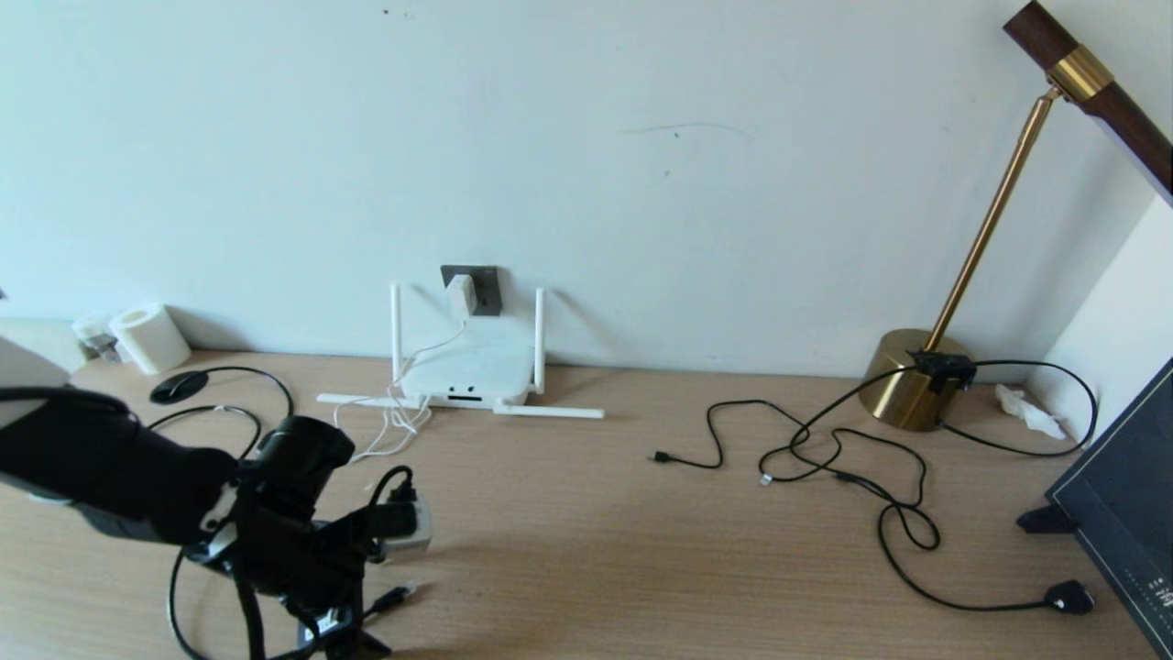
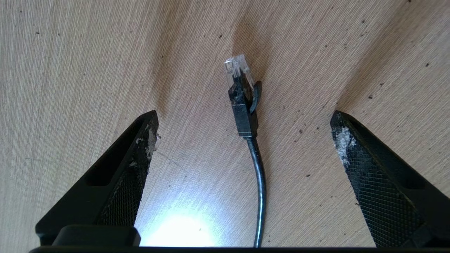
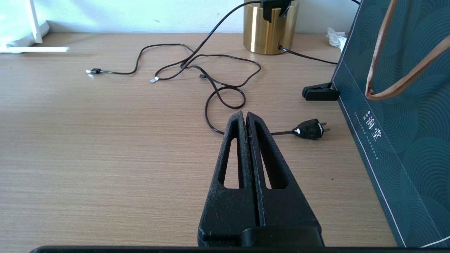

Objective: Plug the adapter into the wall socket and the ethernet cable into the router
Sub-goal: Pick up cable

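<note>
Nearest, at seven o'clock on the desk (image 1: 586,550): left gripper (image 2: 242,119) low over the wood, fingers (image 2: 140,147) spread wide, gripping nothing. Between them, untouched, the ethernet cable (image 2: 255,165), flat on the desk; long axis straight along the gripper's line, clear-tipped plug (image 2: 239,72) pointing away from the wrist, cord trailing back beneath it.

At five o'clock, out of the head view: right gripper (image 3: 248,117), fingers pressed together on nothing, hovering above bare desk. Just beyond its tip, a small black plug (image 3: 309,129) on a thin black cord (image 3: 225,95), pins pointing toward a dark green paper bag (image 3: 404,123). On the bag's side, white printed characters, too small to read surely; contents hidden.

Farther, at two o'clock: brass lamp base (image 1: 907,378) against the wall, loose black cords sprawled before it, a crumpled tissue (image 1: 1031,411) beside.

Farthest, at twelve o'clock: the router (image 1: 469,371) flat against the wall, ports facing the robot, two antennas upright, two lying flat. Directly above, the wall socket (image 1: 483,289), with the adapter (image 1: 461,293) seated in it, white cord (image 1: 403,403) drooping to the desk at the router's left. At ten o'clock, a white paper roll (image 1: 149,337).
</note>
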Motion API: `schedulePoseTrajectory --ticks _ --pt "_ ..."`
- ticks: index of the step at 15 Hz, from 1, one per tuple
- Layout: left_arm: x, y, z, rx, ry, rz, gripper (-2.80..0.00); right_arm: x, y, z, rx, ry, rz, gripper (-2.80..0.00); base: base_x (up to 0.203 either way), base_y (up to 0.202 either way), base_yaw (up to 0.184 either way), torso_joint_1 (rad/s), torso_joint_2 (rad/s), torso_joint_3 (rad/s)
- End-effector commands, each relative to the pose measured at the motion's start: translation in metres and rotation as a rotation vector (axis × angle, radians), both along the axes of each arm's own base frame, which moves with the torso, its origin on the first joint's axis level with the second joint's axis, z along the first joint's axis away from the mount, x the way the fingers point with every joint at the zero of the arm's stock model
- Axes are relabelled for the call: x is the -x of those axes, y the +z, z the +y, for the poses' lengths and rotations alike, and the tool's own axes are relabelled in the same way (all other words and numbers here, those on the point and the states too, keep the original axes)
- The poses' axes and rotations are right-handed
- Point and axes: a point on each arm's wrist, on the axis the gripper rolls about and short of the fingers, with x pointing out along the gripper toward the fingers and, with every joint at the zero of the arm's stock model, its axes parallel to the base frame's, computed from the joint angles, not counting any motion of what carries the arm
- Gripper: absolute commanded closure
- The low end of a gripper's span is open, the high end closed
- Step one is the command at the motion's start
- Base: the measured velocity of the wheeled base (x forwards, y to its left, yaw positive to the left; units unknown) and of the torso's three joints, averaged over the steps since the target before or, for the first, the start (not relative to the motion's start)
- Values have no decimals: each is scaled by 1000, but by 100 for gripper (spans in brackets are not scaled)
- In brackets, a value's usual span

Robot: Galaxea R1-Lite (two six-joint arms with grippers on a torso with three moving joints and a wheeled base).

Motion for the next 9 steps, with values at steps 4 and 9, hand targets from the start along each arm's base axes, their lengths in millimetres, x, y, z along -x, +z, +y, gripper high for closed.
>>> schedulePoseTrajectory --ticks 4,9 --pt "4 -3 0 -5 -8 20 -280 0 0 0 0 0 0 0 0 0 0 0 0 0" --pt "12 -7 1 -6 -9 35 -280 0 0 0 0 0 0 0 0 0 0 0 0 0"
